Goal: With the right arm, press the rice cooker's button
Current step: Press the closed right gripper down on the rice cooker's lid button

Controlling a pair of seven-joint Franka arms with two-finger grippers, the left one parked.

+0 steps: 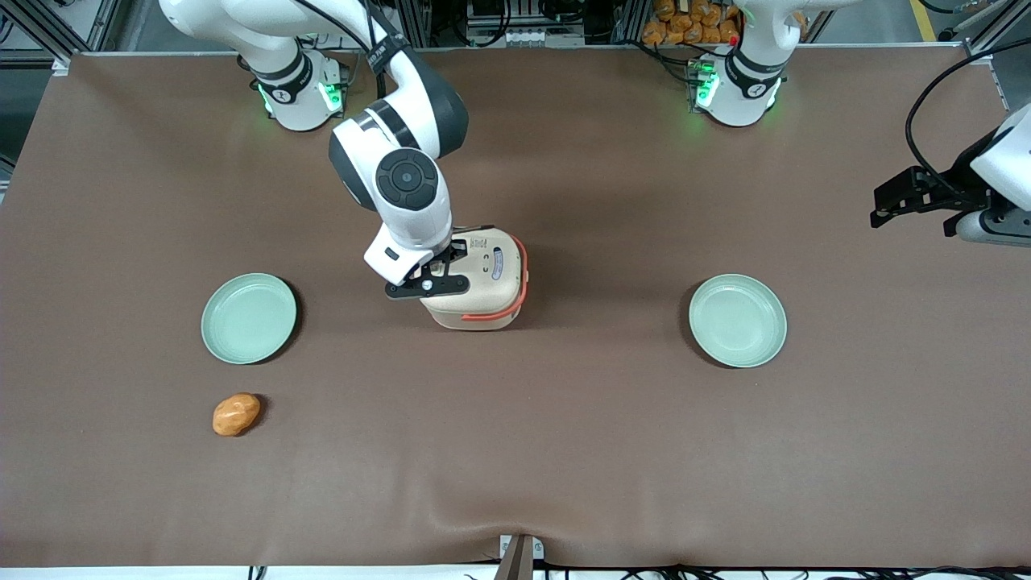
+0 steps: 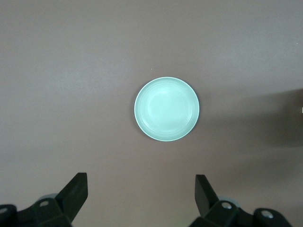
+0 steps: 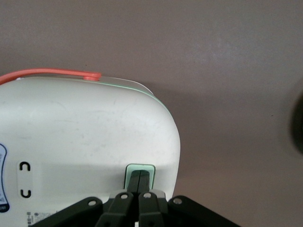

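The cream rice cooker (image 1: 483, 278) with its coral-orange handle (image 1: 522, 274) stands mid-table, lid down. The right arm (image 1: 407, 185) reaches over its lid. My gripper (image 1: 439, 270) is shut, fingers pressed together with nothing between them. In the right wrist view the joined fingertips of the gripper (image 3: 140, 177) rest on the pale green button (image 3: 140, 170) near the lid's edge. The cooker's lid (image 3: 85, 132) fills much of that view, with the handle (image 3: 52, 73) along its rim.
Two pale green plates lie on the brown table: one (image 1: 249, 317) toward the working arm's end, one (image 1: 737, 320) (image 2: 166, 109) toward the parked arm's end. An orange-brown potato-like lump (image 1: 236, 414) sits nearer the front camera than the first plate.
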